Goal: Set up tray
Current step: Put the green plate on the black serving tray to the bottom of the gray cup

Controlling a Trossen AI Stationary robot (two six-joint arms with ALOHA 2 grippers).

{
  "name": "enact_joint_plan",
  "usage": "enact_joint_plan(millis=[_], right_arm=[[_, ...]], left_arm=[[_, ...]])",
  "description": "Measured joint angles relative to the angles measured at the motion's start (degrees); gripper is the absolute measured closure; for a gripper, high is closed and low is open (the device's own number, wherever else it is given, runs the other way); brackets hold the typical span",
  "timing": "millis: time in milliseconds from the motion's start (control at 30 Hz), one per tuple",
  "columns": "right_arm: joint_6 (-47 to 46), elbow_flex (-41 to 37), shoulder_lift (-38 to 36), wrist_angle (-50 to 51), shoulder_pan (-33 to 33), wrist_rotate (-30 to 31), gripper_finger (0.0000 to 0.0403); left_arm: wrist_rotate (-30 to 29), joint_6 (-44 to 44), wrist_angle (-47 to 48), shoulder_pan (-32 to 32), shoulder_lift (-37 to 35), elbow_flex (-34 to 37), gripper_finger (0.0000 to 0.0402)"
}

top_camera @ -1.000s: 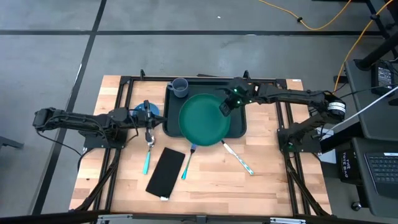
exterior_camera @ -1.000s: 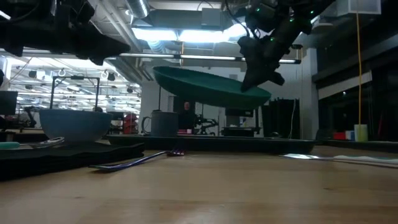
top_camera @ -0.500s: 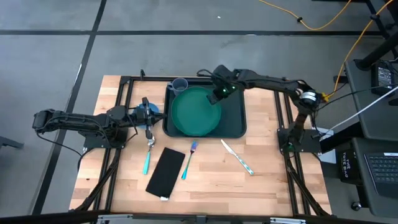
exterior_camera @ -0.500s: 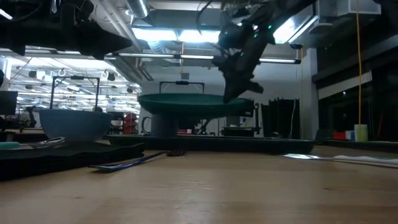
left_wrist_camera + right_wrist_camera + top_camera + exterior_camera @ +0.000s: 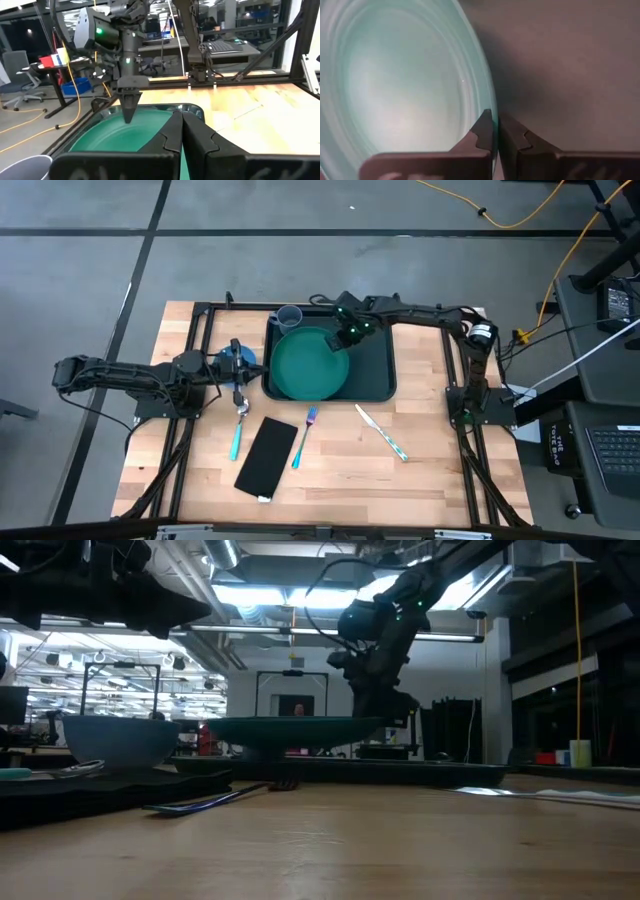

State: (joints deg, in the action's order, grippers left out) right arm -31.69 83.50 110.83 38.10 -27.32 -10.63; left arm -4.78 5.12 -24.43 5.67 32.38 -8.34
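Tray [image 5: 375, 370] placement is already settled: the black tray is seen lying flat at the far middle of the wooden surface [image 5: 430, 460], between the two arms. The round green plate [image 5: 308, 363] is held over its left half, and in the low view the plate's underside appears level and close above the tray, though whether it is resting there yet cannot be told. The right pincer [image 5: 345, 338] is clamped on the plate's far right rim, its two fingers pinched together on the thin edge, as the right wrist view shows. A grey cup [image 5: 289, 319] stands at the tray's far left corner, just beside the plate; whether it sits inside the rim or against it cannot be told.

The left pincer [image 5: 238, 367] is held closed and empty at the left of the tray, near a blue bowl [image 5: 228, 360] that is partly hidden by the arm.

Still outside the tray are a spoon [image 5: 238, 425] with a teal handle, a fork [image 5: 304, 435], a knife [image 5: 382, 433] and a flat black rectangle [image 5: 265, 458], all lying on the bare wood nearer the front edge. By this layout the task is judged to be under way but far from done: the plate is being set, release is still owed, and the bowl and cutlery are presumably yet to be brought across.
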Motion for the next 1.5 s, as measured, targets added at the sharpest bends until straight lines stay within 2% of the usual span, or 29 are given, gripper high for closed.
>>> enact_joint_plan(millis=[1033,1500], right_arm=[[-0.8,-1.6,1.7,-5.3,-0.9,3.4,0.0392],[-1.1,-1.6,4.7,-7.8,-0.9,1.8,0.0392]], left_arm=[[0.0,0.0,0.0,0.0,0.0,-0.1,0.0398],[-0.1,-2.9,-0.1,0.0,0.0,-0.1,0.0397]])
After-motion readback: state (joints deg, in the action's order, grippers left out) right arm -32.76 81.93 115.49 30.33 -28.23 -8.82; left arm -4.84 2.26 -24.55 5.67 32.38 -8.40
